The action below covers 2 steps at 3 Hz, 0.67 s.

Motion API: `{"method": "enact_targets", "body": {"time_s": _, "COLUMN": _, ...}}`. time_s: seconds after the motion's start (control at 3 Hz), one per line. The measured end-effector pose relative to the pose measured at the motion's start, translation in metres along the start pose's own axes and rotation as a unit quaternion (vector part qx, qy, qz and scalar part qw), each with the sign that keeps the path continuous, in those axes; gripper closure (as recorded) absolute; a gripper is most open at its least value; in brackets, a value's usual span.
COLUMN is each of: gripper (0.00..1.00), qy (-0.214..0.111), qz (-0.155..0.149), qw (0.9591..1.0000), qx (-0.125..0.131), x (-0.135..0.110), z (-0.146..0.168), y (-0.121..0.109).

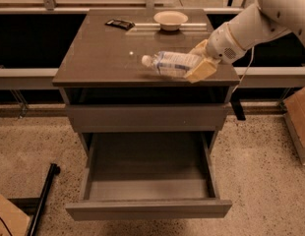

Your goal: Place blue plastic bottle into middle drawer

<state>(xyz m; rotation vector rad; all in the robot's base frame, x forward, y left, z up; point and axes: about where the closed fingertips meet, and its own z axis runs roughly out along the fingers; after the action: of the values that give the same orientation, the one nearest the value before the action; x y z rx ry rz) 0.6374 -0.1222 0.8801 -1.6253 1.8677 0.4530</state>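
While the middle drawer (147, 209) stood pulled open below, the gripper (198, 59) was clamped on the blue plastic bottle (169, 63), held sideways over the tabletop's (98, 58) front right, cap leftward; beige bowl (170, 18) sat at the rear edge.

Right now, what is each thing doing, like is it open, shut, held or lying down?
Clear bluish plastic bottle with white cap: capped, lying sideways, held over the brown cabinet top.
Two-finger gripper: over the top's right edge, shut on the bottle.
Grey-brown middle drawer: pulled open, nothing seen inside.
Grey-brown upper drawer front: shut.
Beige round bowl: upright at the top's back.
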Motion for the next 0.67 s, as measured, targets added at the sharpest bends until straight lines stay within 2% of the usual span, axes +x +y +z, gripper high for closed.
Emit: {"method": "enact_targets", "body": {"time_s": 0.67, "gripper": 1.00, "qy": 0.020, "qz": -0.078, "qw": 0.9967, "qx": 0.008, "x": -0.034, "z": -0.009, "y": 0.039}}
